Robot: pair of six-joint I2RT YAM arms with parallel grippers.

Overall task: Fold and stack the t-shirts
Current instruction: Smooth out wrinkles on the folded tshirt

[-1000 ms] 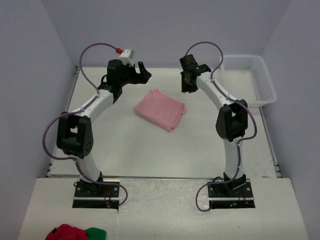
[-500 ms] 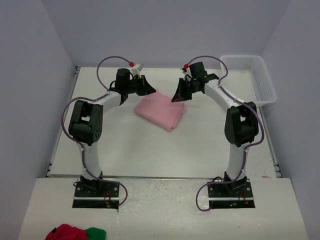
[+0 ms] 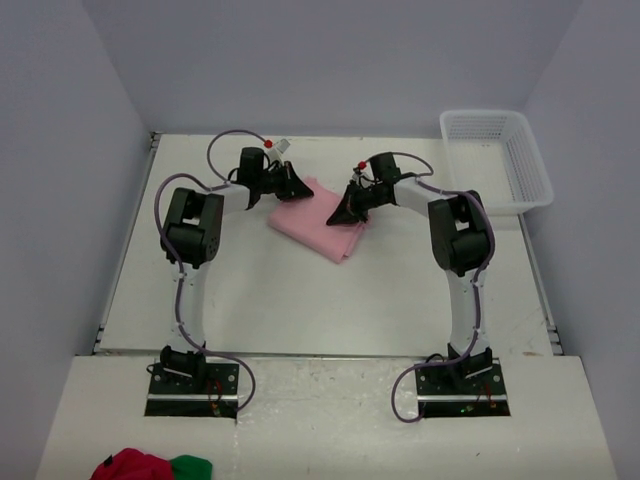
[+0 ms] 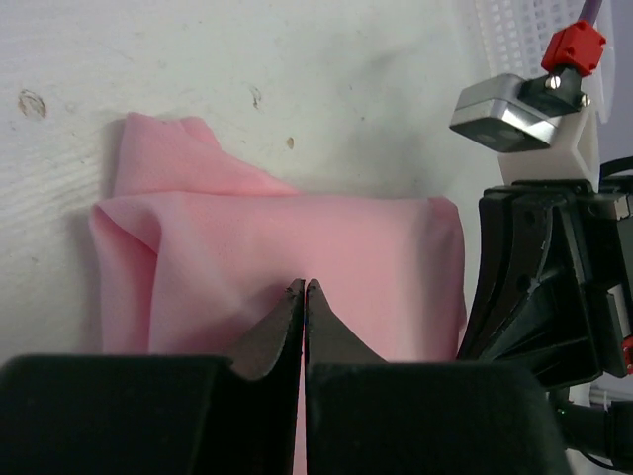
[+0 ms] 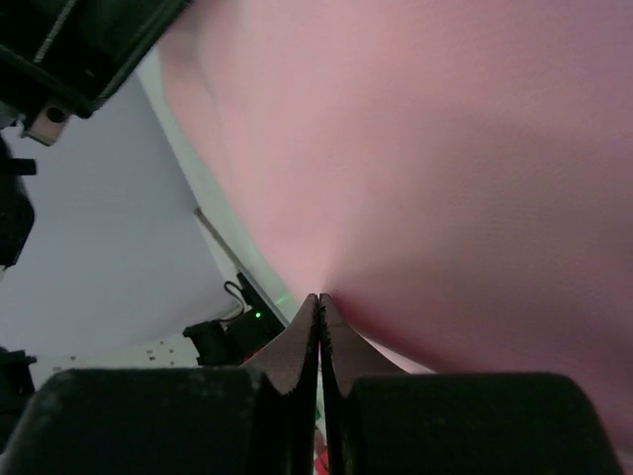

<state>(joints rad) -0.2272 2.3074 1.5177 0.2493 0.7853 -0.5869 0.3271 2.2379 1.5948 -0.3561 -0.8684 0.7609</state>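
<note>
I have the left gripper [image 4: 305, 287] and right gripper [image 5: 318, 300] each shut and empty over the folded t-shirt [image 3: 318, 218], which lies well left of the basket [image 3: 497, 158]. My advice: grip the cloth with both, then raise them evenly so the fold holds.

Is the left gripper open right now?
No, the left wrist view shows the left gripper shut, its jaws touching at the tips on the pink shirt.

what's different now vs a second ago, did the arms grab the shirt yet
Both arms swung down and inward. The left gripper dropped onto the far left corner of the folded pink t-shirt, the right gripper onto its middle. In the wrist views both are shut and hold no cloth. The t-shirt has not shifted; the white basket stays at the far right.
</note>
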